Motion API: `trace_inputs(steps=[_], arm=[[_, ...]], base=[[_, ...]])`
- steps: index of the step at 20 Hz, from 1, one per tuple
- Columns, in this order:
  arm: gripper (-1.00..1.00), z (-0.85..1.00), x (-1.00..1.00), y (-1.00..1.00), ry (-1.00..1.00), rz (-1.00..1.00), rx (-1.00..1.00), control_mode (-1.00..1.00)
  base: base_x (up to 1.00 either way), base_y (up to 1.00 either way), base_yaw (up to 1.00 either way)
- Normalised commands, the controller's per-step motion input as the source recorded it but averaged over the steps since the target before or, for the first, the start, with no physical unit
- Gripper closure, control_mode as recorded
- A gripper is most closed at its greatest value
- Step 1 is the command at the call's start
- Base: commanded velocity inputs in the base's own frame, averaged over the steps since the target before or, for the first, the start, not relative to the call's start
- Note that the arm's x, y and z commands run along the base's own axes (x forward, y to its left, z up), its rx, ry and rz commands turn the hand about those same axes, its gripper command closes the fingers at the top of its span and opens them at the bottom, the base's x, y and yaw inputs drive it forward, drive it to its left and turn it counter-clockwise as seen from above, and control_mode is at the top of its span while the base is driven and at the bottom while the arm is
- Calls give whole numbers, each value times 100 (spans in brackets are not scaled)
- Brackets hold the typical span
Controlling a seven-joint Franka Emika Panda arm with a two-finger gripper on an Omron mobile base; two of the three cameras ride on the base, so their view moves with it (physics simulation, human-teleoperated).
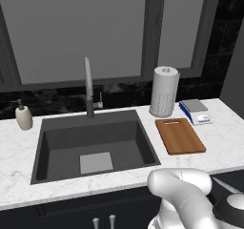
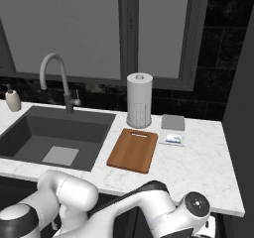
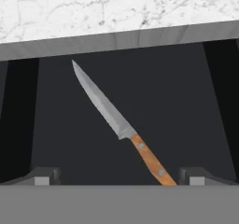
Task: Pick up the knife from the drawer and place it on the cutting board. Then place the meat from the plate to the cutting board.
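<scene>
White marble counter (image 1: 224, 142) under a grey window (image 1: 71, 32), dark sink (image 1: 95, 144) set in. The cutting board (image 1: 180, 136) lies bare beside the paper towel roll (image 1: 164, 91). The gripper (image 3: 119, 178), fingers spread wide, hangs over the knife (image 3: 116, 120) lying in the dark drawer (image 3: 177, 106).

White marble counter (image 1: 14, 151), dark sink (image 1: 95, 144) with tap (image 1: 88, 87), grey window (image 1: 76, 30), black tiled wall (image 2: 223, 48), dark cabinets (image 1: 71, 213) below

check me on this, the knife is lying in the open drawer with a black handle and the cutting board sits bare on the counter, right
Wrong on the handle: the hand view shows the knife with an orange-brown wooden handle, not black. The rest holds: it lies in the open drawer, and the cutting board sits bare on the counter.
</scene>
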Motion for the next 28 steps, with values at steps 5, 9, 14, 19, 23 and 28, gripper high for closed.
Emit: trace_inputs(steps=[5,9,14,19,23,28], arm=[[-100,-12,0,0,0,0,0,-100],[-100,-9,3,0,0,0,0,-100],[-100,-21,-1,-15,9,0,0,-100],[-100,-22,0,-18,16,0,0,-100],[-100,-2,9,-2,3,0,-4,-100],[-100,0,27,-2,2,5,-1,-100]], base=[[0,0,0],[0,0,0],[0,0,0],[0,0,0],[0,0,0],[0,0,0]])
